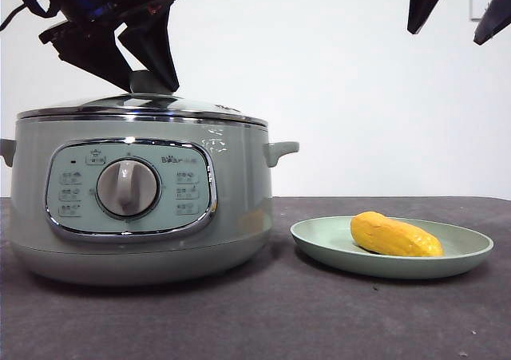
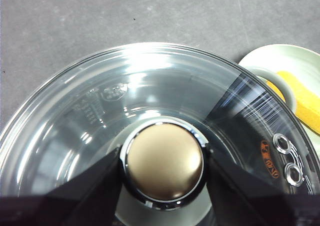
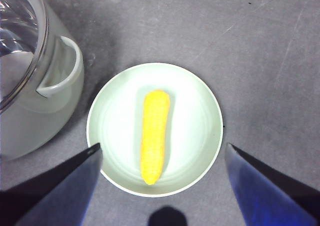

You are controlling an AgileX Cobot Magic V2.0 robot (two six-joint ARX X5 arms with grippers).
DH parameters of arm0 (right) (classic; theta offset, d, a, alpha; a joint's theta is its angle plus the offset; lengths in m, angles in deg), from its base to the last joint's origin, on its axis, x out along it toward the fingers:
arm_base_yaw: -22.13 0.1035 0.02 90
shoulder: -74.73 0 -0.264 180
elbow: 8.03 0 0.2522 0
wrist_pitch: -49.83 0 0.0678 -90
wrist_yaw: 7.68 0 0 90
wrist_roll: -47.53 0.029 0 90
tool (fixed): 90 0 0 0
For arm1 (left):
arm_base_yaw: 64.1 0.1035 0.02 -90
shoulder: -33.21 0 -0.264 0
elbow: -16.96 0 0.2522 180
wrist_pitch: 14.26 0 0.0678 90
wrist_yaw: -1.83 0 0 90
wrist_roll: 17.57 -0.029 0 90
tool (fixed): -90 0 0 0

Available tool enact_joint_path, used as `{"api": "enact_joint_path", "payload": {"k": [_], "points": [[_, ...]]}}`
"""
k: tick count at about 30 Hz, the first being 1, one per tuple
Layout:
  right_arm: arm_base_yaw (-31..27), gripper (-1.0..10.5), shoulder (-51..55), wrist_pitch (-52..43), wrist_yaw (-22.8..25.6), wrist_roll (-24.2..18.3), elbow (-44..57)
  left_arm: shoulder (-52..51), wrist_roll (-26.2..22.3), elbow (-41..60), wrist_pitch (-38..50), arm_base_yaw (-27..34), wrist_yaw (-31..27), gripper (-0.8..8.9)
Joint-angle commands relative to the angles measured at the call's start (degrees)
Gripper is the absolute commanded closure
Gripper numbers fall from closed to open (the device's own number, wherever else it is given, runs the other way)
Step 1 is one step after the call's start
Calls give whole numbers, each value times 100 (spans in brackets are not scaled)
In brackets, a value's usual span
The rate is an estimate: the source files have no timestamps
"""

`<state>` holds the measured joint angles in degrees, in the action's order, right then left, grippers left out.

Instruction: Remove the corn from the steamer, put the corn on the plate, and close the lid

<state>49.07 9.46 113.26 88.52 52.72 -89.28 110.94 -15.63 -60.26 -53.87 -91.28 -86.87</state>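
Observation:
The sage-green steamer (image 1: 239, 208) stands at the left with its glass lid (image 1: 120, 105) sitting on it. My left gripper (image 1: 152, 87) is above the pot, its jaws closed against both sides of the lid's knob (image 2: 165, 161). The yellow corn (image 1: 395, 236) lies on the pale green plate (image 1: 319, 236) to the right of the pot. My right gripper (image 1: 447, 37) hangs open and empty high above the plate. In the right wrist view the corn (image 3: 154, 136) lies in the middle of the plate (image 3: 200, 110).
The steamer's side handle (image 3: 62, 70) points toward the plate, with a small gap between pot and plate. The dark grey tabletop (image 1: 359, 312) runs in front of both. A white wall is behind.

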Motion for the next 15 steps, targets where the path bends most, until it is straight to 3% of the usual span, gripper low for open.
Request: {"api": "enact_joint_path", "payload": {"k": [1,2,3,15], "points": [[2,538,-2,-28,20,52,26,94,-63,-2,55,20,-107,427],[2,538,-2,-28,17,52,26,94,-44,-2,55,22,-109,335],[2,538,-2,-31,17,52,26,94,-44,-2,55,24,-116,307],[2,541,0,-35,-26,-81,26,-503,-22,-4,-17,24,-109,316]]}}
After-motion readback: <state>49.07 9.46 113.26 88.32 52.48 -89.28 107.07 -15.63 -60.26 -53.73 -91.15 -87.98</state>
